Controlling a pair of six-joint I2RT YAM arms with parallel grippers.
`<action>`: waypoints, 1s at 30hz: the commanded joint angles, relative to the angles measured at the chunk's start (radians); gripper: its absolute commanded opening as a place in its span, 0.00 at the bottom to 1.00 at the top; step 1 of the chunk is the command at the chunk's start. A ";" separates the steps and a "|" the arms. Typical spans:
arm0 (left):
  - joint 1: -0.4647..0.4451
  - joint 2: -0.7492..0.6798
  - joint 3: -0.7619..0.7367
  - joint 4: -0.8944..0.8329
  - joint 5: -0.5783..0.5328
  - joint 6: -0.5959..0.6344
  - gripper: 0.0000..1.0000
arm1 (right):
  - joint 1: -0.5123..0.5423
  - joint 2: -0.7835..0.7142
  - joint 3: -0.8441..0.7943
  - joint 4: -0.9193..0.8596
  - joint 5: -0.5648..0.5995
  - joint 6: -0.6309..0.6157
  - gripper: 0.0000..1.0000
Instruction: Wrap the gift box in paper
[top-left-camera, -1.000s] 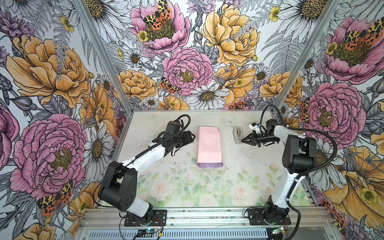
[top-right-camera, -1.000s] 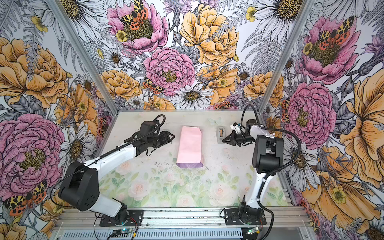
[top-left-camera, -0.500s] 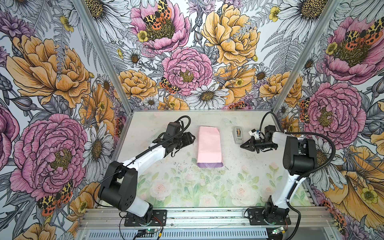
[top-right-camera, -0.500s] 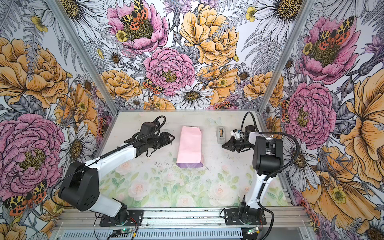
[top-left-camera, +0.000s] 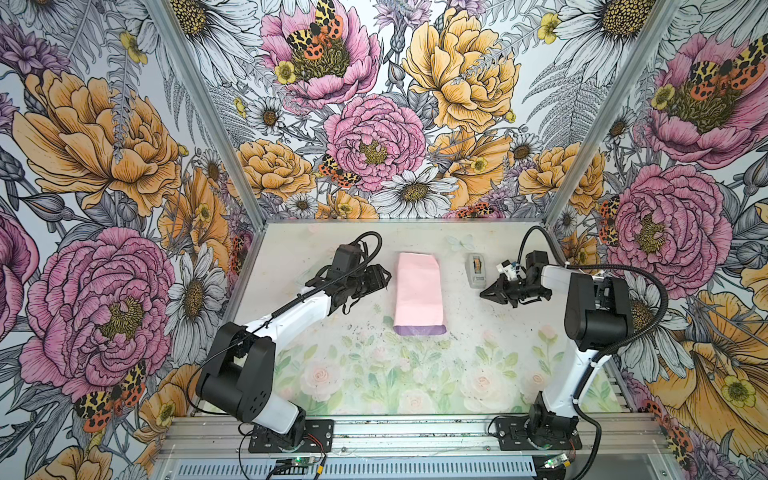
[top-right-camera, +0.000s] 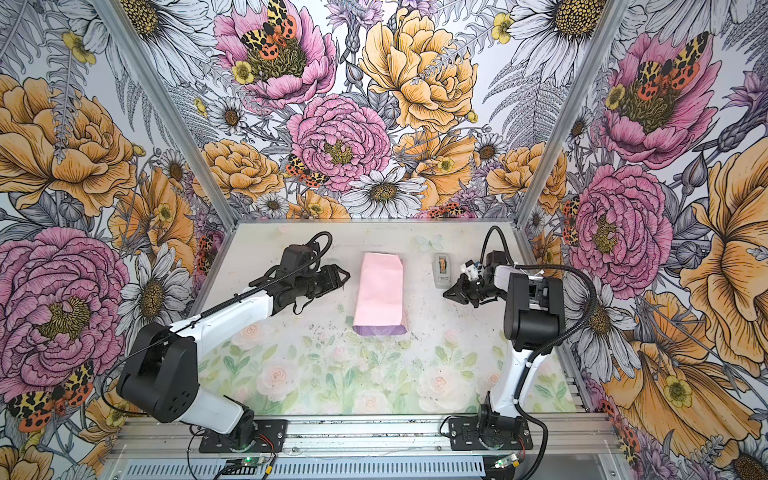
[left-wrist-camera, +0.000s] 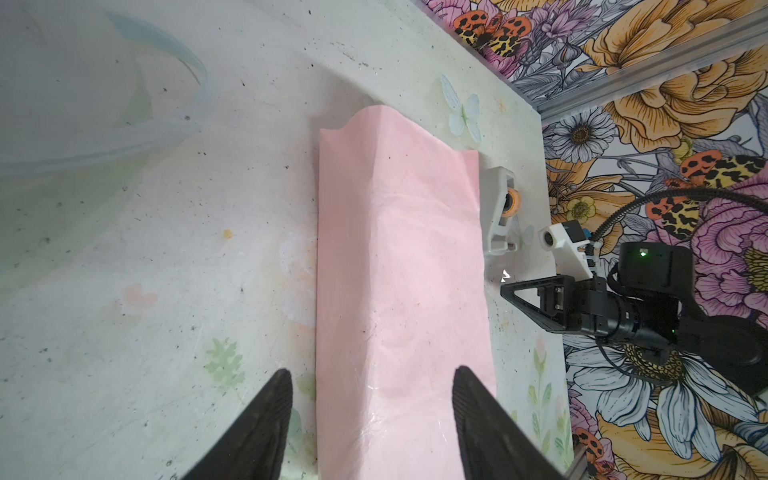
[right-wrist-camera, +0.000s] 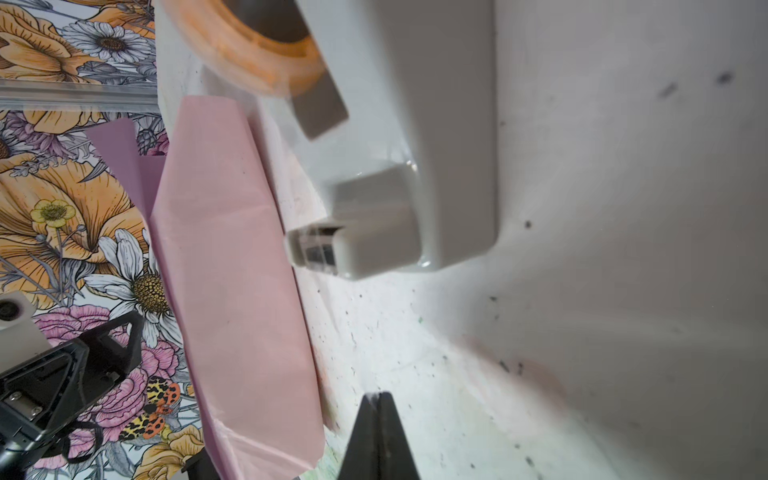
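Paper (top-left-camera: 418, 293) lies folded, pink side up. My left gripper (top-left-camera: 385, 279) stands open beside it, empty; right gripper (top-left-camera: 483, 294) pinched shut near tape dispenser (top-left-camera: 476, 271).

Top views look down; wrist views share the paper (left-wrist-camera: 399, 270) close-up.

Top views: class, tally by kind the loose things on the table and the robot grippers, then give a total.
Folded pale pink paper sheet: 1
Small grey plastic tape dispenser: 1
Black robot grippers: 2, left gripper, right gripper
Total: 4
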 joint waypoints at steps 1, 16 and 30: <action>-0.003 -0.034 -0.017 0.025 -0.012 -0.008 0.63 | 0.007 0.018 -0.004 0.050 0.042 0.042 0.00; -0.001 -0.042 -0.009 0.015 -0.019 -0.006 0.63 | 0.003 0.020 -0.013 0.074 0.138 0.091 0.00; -0.001 -0.049 -0.008 0.013 -0.019 -0.005 0.63 | 0.003 0.008 -0.034 0.072 0.184 0.108 0.00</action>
